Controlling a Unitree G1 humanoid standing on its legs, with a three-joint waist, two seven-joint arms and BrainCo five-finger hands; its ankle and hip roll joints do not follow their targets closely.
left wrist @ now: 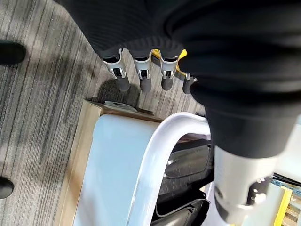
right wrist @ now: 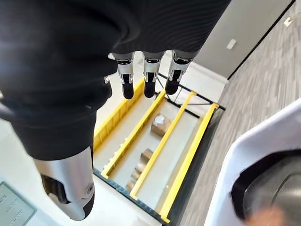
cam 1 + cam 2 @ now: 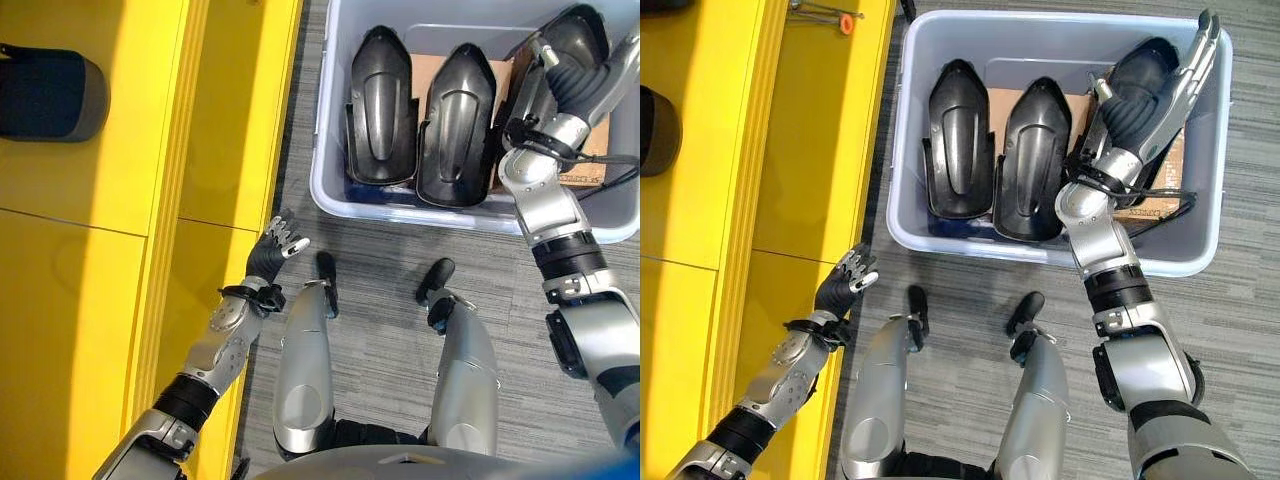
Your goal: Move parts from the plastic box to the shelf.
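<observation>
From my head, three glossy black moulded plastic parts point(image 3: 958, 140) stand in the pale grey plastic box point(image 3: 940, 240) beside the yellow shelf point(image 3: 90, 180), my right hand point(image 3: 1160, 90) open above the rightmost; my left hand point(image 3: 280, 243) hangs relaxed by the shelf; each wrist view shows straight, empty fingers point(image 2: 148, 77).

Glossy black moulded parts point(image 3: 958, 140) sit in a smooth pale plastic box point(image 3: 1040, 254); the shelf point(image 3: 100, 200) is smooth yellow, the floor point(image 3: 400, 290) rough grey carpet.
</observation>
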